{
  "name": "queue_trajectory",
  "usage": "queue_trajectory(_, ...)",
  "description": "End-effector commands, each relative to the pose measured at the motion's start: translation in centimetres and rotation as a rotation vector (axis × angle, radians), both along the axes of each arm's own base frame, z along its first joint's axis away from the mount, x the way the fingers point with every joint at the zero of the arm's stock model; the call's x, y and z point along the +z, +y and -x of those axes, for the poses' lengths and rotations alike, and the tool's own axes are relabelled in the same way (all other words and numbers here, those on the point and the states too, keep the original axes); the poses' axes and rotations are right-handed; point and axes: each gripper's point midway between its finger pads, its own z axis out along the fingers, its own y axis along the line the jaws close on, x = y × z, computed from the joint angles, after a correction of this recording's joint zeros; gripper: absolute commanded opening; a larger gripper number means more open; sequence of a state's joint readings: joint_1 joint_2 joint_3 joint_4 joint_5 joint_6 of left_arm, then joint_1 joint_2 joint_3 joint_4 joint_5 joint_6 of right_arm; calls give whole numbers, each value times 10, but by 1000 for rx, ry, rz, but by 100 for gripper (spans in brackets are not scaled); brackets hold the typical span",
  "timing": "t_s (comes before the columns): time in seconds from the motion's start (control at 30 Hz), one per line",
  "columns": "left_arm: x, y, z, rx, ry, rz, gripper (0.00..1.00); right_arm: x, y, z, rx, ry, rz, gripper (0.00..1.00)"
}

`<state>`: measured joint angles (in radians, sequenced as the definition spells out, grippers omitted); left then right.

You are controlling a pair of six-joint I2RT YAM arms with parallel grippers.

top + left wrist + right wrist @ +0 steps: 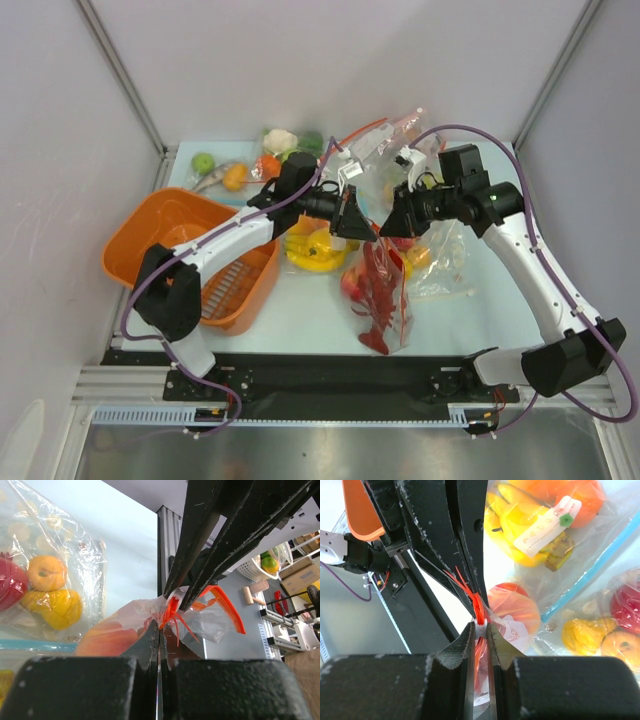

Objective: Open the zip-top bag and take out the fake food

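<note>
**Both grippers pinch the bag's mouth**

Nearest the arm bases, the zip-top bag stretches toward the table's near edge. A dark-red lobster lies lengthwise inside it, with a red-yellow apple against its left side. Small orange-yellow fruits sit in crinkled clear film just to the right; I cannot tell whether that film belongs to the same bag.

At the bag's mouth the two grippers meet tip to tip. The left gripper is clamped tight on the clear film, and the right gripper is closed narrow on the bunched orange-red zip strip.

To the left stands an orange basket with a slatted floor; the left arm reaches over it. Just left of the gripper tips, a blue-zip bag holds yellow bananas. Farther back lie a green fruit, an orange fruit and a cauliflower.

The table is pale blue. Pale walls and aluminium frame posts enclose it.
</note>
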<state>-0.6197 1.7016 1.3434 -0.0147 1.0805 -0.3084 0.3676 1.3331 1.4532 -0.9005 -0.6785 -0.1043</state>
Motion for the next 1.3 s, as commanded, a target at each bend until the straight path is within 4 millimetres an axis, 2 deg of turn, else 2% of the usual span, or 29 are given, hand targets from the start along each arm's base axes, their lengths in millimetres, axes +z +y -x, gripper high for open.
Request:
queue_trajectory(0.0,26,9,-27,98,-101,61,0,1,-13,23,-24,36,21,0)
queue_trajectory(0.17,19,13,-44,167,-92,34,0,0,-16,19,-82,58,23,0)
queue_trajectory(0.37,23,12,-52,215,-70,29,0,1,-19,8,-141,48,35,0)
queue_trajectory(0.5,16,15,-63,282,-69,-13,0,2,-23,1,-195,46,50,0)
queue_trajectory(0.63,5,13,-76,346,0,-44,0,-1,-27,4,-232,68,58,0)
queue_trajectory(0.77,2,14,-85,400,0,-54,0,-9,-31,9,-237,84,80,0)
queue_trajectory(0.87,0,15,-96,452,-4,-69,0,-6,-34,11,-247,76,87,0)
queue_trajectory(0.93,-4,16,-99,473,22,-90,0,-7,-35,13,-251,85,91,0)
queue_trajectory(1.27,5,13,-102,469,10,-71,0,-9,-40,18,-289,98,91,0)
